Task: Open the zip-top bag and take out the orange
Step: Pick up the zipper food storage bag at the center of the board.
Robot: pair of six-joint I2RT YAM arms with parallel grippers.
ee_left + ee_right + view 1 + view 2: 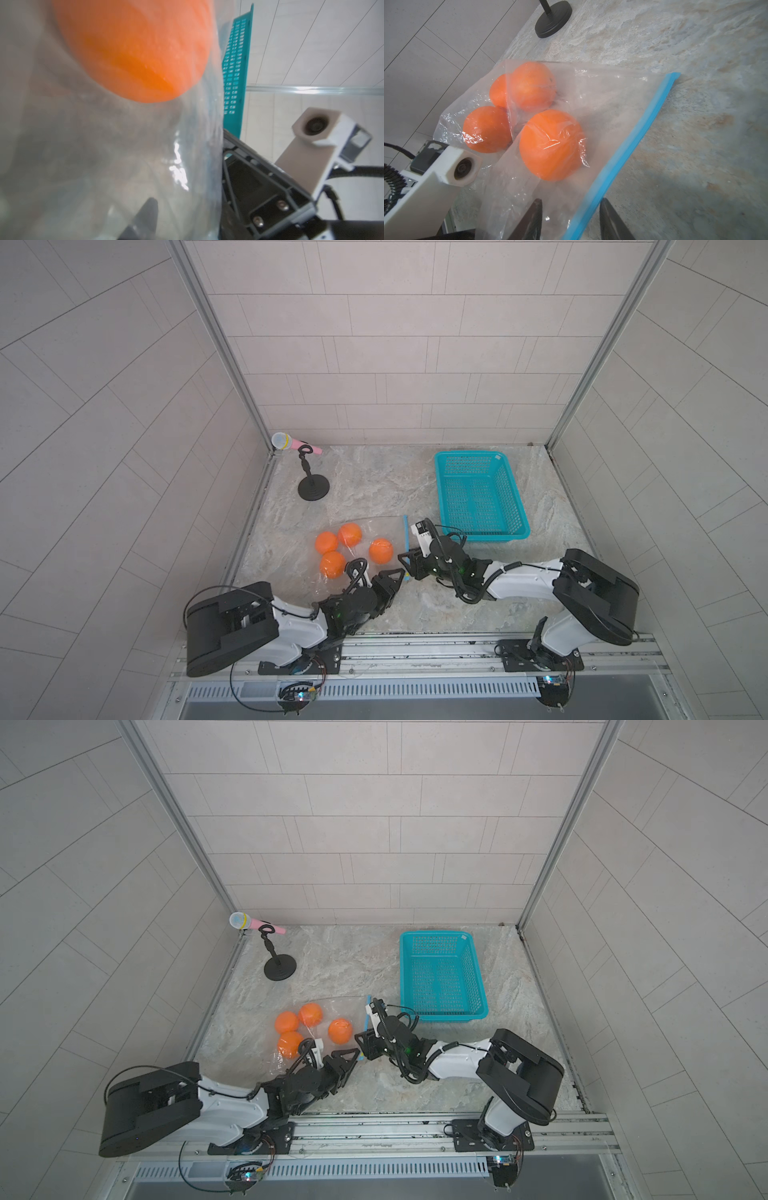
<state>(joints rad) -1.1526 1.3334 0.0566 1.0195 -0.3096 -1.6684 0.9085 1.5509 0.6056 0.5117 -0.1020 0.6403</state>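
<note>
Because the zip-top bag, lying on the desk, is slack, slippery film weighted by four oranges, its stiffer blue zip strip is likely the best hold. Right pincer straddles that strip, unclenched; left pincer: state cannot be told.

Both top views are softly lit from overhead, with faint shadows under the black round-based stand on the mottled stone-patterned table, and the lines of the tiled walls bow near the edges. The left wrist view is badly out of focus, the round orange fruit smeared behind the clear crinkly plastic bag, whose film carries a white glare streak. The right wrist view is sharper, with glints on the wrinkles and a soft shadow beside the light-blue zip strip.
</note>
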